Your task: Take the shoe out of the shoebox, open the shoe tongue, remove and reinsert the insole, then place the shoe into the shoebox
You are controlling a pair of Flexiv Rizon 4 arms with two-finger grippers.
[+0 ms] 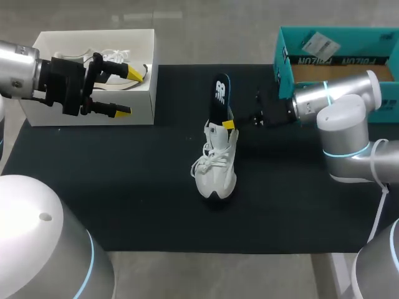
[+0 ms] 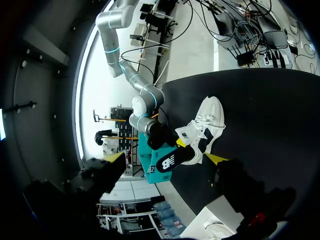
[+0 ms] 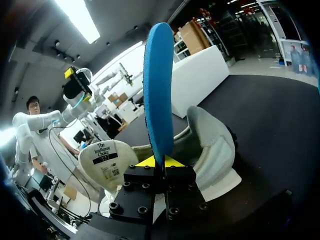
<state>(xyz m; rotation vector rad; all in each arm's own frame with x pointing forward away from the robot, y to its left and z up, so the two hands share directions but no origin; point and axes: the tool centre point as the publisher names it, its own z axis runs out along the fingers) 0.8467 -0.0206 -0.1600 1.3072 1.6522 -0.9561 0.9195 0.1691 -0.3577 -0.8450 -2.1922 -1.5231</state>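
A white shoe [image 1: 216, 169] stands on the black mat [image 1: 124, 187], toe toward the front. Its dark insole [image 1: 221, 98] rises out of the heel opening, tilted back. My right gripper [image 1: 229, 124] is shut on the insole's lower part. In the right wrist view the blue underside of the insole [image 3: 158, 85] stands pinched at the gripper [image 3: 159, 161], with the shoe's heel [image 3: 212, 145] and its folded-out tongue [image 3: 107, 162] just beyond. My left gripper [image 1: 128, 91] hangs open and empty in front of the white shoebox [image 1: 144, 93]. The left wrist view shows the shoe [image 2: 207, 125] far ahead of its gripper [image 2: 166, 158].
A second white shoe [image 1: 112, 59] lies inside the white shoebox at the back left. A teal cardboard box [image 1: 283, 56] stands at the back right, behind my right arm [image 1: 336, 99]. The mat reaches to the table's front edge.
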